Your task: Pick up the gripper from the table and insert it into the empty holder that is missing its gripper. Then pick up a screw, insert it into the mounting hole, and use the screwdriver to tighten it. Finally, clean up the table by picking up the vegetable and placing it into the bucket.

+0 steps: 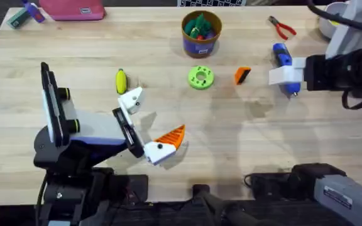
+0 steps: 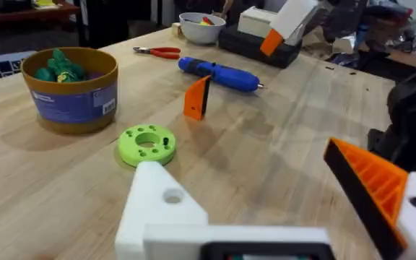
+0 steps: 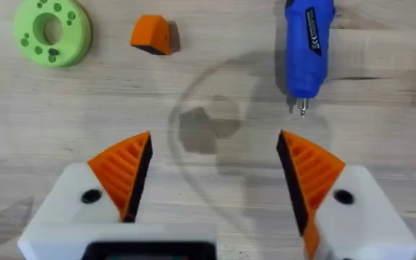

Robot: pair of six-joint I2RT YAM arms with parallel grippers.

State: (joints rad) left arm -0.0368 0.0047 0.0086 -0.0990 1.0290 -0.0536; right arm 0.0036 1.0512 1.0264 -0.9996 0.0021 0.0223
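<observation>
The loose orange gripper (image 1: 242, 75) (image 2: 197, 96) (image 3: 150, 34) lies on the table (image 1: 55, 44) between the green holed disc (image 1: 200, 77) and the blue screwdriver (image 1: 283, 58) (image 3: 308, 43). My left gripper (image 1: 151, 119) (image 2: 266, 195) is open near the table's front. One of its fingers is the bare white holder (image 1: 131, 98) (image 2: 157, 209); the other carries an orange wedge (image 2: 370, 184). My right gripper (image 1: 286, 76) (image 3: 211, 173) hovers open and holds nothing, close to the screwdriver's tip. The yellow vegetable (image 1: 120, 80) lies just beyond the holder. The bucket (image 1: 201, 31) (image 2: 71, 87) stands at the back.
Red-handled pliers (image 1: 283, 27) (image 2: 161, 51) and a white bowl (image 1: 332, 19) (image 2: 201, 27) sit at the back right. A pink case (image 1: 74, 9) lies at the back left. Green and red toys fill the bucket.
</observation>
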